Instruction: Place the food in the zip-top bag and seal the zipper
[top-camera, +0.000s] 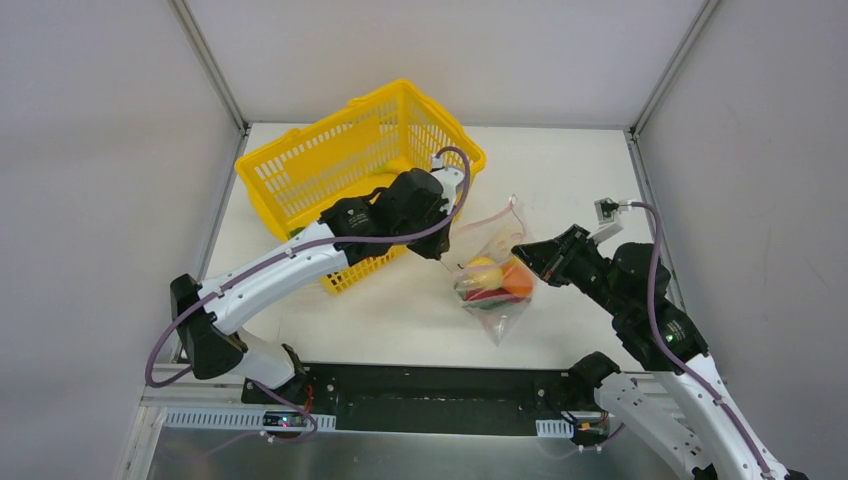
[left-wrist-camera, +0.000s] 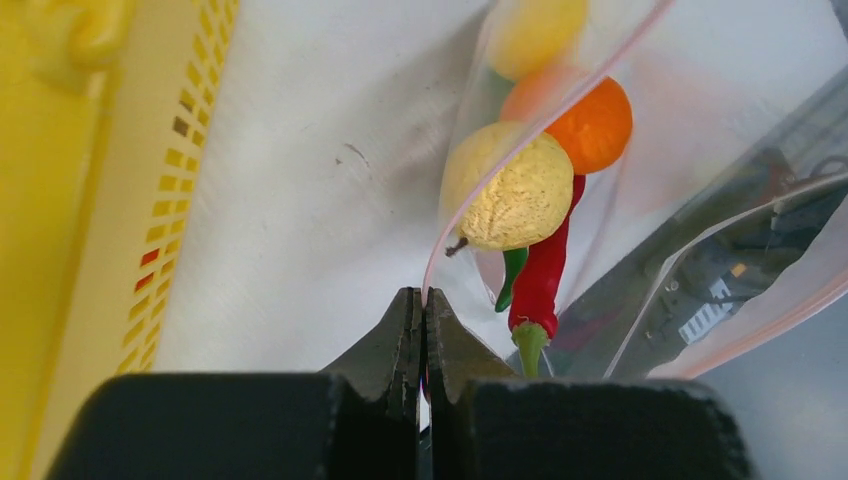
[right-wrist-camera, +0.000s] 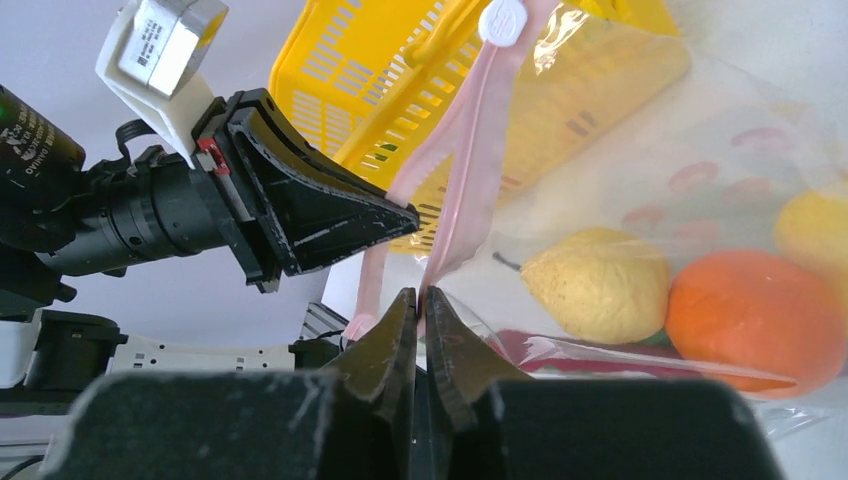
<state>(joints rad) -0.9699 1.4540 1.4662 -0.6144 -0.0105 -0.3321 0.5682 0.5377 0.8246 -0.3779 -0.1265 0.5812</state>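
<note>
We stretch left arm from near-left base diagonally forward toward bench centre, wrist angled down. Left gripper jaws pressed tight together. We lean right arm inward, elbow low. Right gripper jaws pinched nearly closed, tips pointing toward left gripper.

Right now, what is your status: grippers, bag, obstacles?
Left gripper and right gripper both shut on zip-top bag edge. Food inside, zipper strips apart, unsealed. Yellow basket beside, not blocking.

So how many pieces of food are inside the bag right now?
5 visible in the bag: lemon mid-bag, orange fruit beside it, red chili under the lemon, green pepper tip beside the chili, yellow piece beyond the orange fruit. More may be hidden.
</note>
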